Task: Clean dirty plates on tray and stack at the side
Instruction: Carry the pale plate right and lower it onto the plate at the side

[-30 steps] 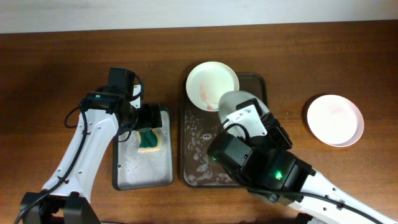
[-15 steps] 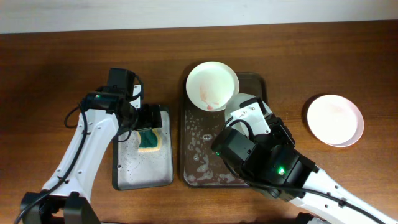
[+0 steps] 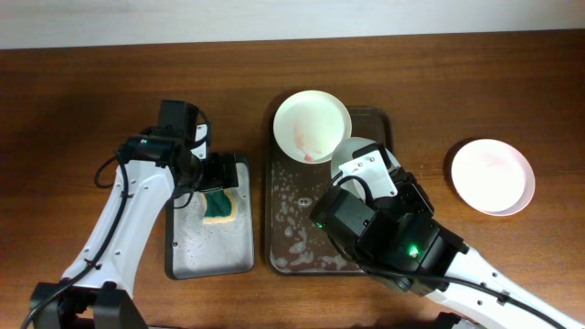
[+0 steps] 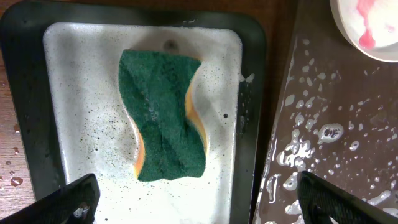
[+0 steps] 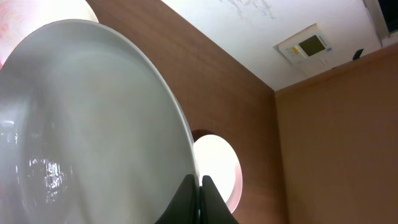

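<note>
Overhead: right hand (image 3: 369, 170) is gripping the grey plate (image 3: 358, 146) over the tray (image 3: 283, 196), beside the smeared plate (image 3: 312, 126). Left wrist: left hand (image 4: 199, 200) is hovering wide open, empty, above the sponge (image 4: 165, 115). Right wrist: fingers (image 5: 184, 205) are pinching the plate's rim.

- The overhead camera looks straight down on the whole table (image 3: 91, 73) from well back.
- The left wrist camera faces straight down, close over the sponge (image 4: 165, 115); the brown tray (image 4: 336, 124) at its right shows overhead too.
- The right wrist camera, tilted, looks along the table, a grey plate (image 5: 81, 124) right against it; the far plate (image 5: 217, 165) shows overhead too.
</note>
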`<action>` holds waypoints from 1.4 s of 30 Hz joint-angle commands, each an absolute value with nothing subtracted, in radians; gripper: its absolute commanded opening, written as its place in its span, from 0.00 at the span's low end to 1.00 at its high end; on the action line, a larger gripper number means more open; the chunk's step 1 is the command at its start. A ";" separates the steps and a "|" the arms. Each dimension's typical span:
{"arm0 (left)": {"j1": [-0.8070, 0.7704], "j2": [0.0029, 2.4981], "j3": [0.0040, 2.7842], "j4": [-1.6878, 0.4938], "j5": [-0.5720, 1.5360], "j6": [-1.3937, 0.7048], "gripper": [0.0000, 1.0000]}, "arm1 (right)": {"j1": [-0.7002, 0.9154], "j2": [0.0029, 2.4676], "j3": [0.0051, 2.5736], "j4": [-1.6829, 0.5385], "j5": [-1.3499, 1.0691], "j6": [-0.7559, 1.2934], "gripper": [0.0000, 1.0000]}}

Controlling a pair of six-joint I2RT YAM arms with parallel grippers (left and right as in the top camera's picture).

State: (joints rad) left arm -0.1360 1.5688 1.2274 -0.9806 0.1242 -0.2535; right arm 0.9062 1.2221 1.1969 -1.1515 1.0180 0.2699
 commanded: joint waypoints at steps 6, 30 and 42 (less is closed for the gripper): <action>-0.132 1.555 1.229 -0.980 0.135 -0.241 1.00 | 0.902 1.224 1.219 -1.149 1.026 0.285 0.04; -0.132 1.555 1.229 -0.980 0.135 -0.241 0.99 | -0.526 1.365 1.219 -0.910 -0.074 0.301 0.04; -0.132 1.555 1.229 -0.980 0.135 -0.241 0.99 | -0.676 1.641 1.237 -0.812 -0.046 0.375 0.50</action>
State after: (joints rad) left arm -0.1360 1.5688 1.2274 -0.9817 0.1242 -0.2531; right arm -0.6807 1.6798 1.2083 -0.8009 -0.0502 0.3676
